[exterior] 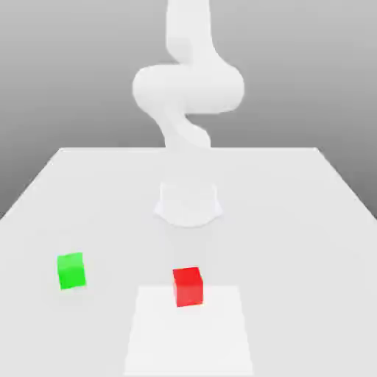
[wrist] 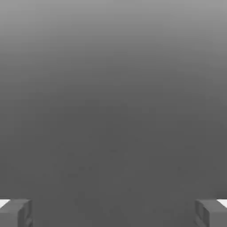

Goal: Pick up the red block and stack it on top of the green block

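Red block [exterior: 188, 286] sits on the white tabletop [exterior: 294, 213], well apart from the green block [exterior: 71, 271]. Fingers [wrist: 15, 213] are spread wide with nothing between them

A broad, flat white table [exterior: 88, 191] fills the lower part of the exterior view, its far edge running straight across and its sides widening toward the near edge. Lying flat on it at the near edge, about midway across, is a slightly brighter white rectangular patch [exterior: 213, 339], its near end running off the edge of the view. Behind the table stands a plain grey backdrop [exterior: 66, 66], paler near the top and darker down toward the table's far edge.
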Controlling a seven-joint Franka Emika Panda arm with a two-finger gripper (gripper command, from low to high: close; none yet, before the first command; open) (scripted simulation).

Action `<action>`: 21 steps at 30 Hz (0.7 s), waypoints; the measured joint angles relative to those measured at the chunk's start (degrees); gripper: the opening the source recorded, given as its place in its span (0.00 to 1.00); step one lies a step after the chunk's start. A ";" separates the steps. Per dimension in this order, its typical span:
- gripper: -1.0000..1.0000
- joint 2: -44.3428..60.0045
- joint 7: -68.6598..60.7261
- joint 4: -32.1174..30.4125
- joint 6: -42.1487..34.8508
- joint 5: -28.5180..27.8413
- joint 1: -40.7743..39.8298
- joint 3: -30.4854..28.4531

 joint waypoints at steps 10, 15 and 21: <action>0.50 17.01 -4.54 -17.93 13.59 -1.14 1.16 -1.43; 0.50 26.82 -7.58 -27.86 21.19 -1.22 1.81 -2.43; 0.50 45.47 -11.02 -31.57 35.80 1.01 2.04 -2.14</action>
